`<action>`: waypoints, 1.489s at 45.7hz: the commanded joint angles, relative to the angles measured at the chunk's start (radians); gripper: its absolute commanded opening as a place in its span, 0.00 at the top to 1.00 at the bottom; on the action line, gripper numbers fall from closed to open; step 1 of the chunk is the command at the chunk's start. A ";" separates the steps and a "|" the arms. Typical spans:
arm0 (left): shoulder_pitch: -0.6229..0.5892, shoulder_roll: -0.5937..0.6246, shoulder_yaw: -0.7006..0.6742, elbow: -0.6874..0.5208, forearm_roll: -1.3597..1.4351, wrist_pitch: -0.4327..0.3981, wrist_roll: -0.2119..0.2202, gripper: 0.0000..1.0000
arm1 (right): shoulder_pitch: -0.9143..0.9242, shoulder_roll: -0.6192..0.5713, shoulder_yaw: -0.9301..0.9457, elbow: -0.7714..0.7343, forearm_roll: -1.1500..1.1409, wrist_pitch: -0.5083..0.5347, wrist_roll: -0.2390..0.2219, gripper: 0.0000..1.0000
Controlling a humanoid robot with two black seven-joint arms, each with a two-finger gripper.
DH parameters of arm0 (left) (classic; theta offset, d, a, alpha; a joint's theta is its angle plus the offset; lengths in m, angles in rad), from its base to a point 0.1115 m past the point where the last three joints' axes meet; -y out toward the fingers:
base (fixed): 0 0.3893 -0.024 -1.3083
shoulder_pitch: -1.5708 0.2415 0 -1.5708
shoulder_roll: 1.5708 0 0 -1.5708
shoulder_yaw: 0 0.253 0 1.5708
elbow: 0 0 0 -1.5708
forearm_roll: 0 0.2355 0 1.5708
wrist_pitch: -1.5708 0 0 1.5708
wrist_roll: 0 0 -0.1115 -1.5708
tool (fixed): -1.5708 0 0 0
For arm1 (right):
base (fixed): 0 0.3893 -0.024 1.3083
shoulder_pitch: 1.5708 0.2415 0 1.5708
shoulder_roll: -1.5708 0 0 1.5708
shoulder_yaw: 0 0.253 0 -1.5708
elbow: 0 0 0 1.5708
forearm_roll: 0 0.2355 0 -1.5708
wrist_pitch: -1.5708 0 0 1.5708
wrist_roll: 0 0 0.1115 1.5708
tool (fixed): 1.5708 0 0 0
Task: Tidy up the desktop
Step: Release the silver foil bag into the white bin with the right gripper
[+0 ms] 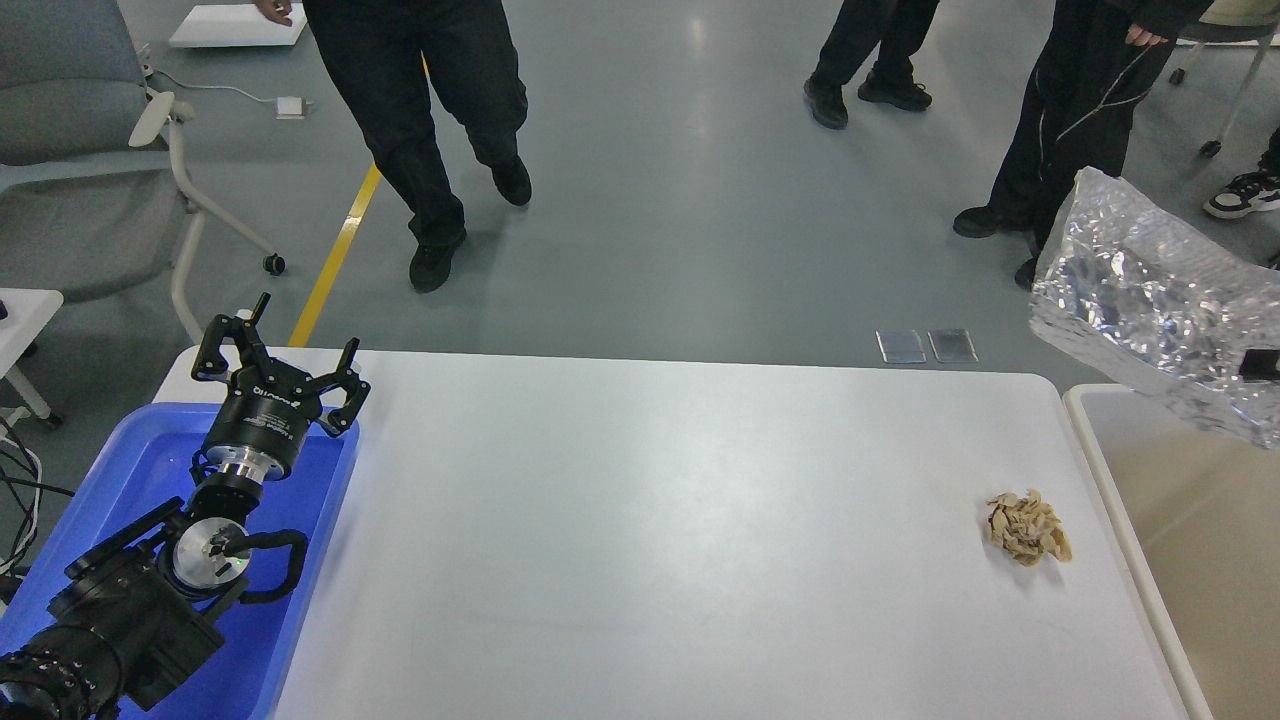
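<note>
The white desktop (pixel 650 520) carries a crumpled piece of beige paper (pixel 1027 527) near its right edge. My right gripper (pixel 1261 365) shows only as a small black part at the right edge. It is shut on a crinkled silver foil bag (pixel 1140 290) and holds it high in the air, above the far corner of the beige bin (pixel 1085 420). My left gripper (pixel 275 352) is open and empty, and hovers over the far end of the blue tray (pixel 140 470) at the desktop's left side.
The beige bin with a white rim stands against the desktop's right edge. A grey chair (pixel 70 150) stands at far left. Several people's legs (pixel 430 120) are on the floor beyond the table.
</note>
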 commanded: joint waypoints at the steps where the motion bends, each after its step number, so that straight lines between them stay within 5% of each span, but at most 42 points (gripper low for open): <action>1: 0.000 0.000 0.000 0.000 0.000 0.000 0.000 0.00 | 0.017 0.057 -0.019 -0.244 0.001 0.021 -0.004 1.00; 11: 0.000 0.000 0.000 0.000 0.000 0.000 0.000 0.00 | -0.057 0.254 -0.048 -0.703 0.005 0.020 -0.005 1.00; 27: 0.000 0.000 0.000 0.000 0.000 0.000 0.000 0.00 | -0.249 0.521 -0.045 -1.192 0.041 -0.014 -0.007 1.00; 68: 0.000 0.000 -0.001 0.000 0.000 0.000 0.000 0.00 | -0.634 0.839 -0.042 -1.366 0.268 -0.316 -0.162 1.00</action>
